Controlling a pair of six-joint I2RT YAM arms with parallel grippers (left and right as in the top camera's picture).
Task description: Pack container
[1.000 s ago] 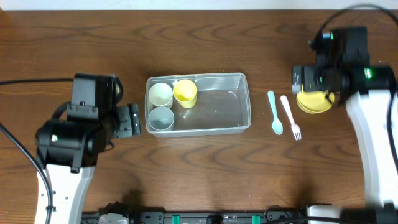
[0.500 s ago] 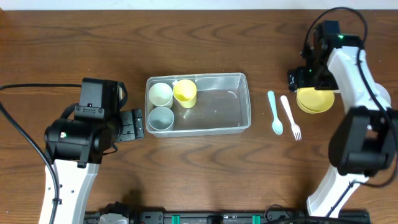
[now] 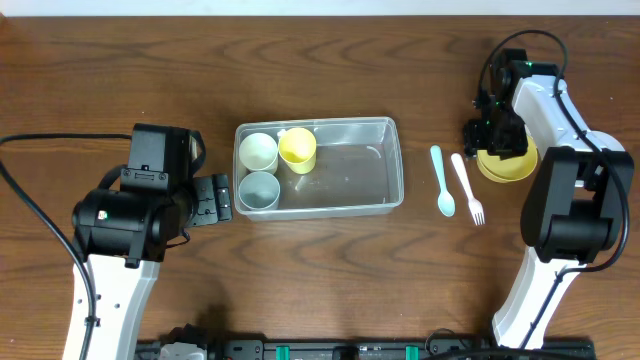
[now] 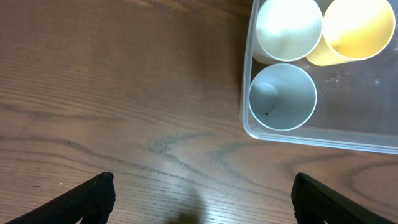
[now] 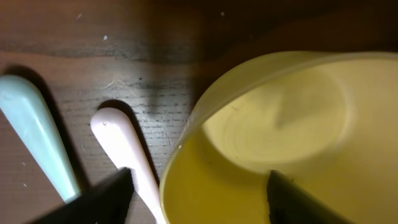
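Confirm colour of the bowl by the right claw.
Yellow bowl; right wrist view shows it best.

A dark brown, streaked grain is shown by the wooden bench, and the rectangular plastic container is seen to be clear and colourless. Plain, unpatterned colour is carried by the pale cream round cup, the yellow round cup and the pale grey-blue round cup. The same is seen on the pale mint plastic spoon, the whitish plastic fork and the yellow round bowl.

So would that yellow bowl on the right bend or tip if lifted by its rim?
The yellow bowl looks like thin plastic, so probably light and a little flexible at the rim. Its glossy inside hints it may be slippery. Wide and low, it seems unlikely to tip when pushed.
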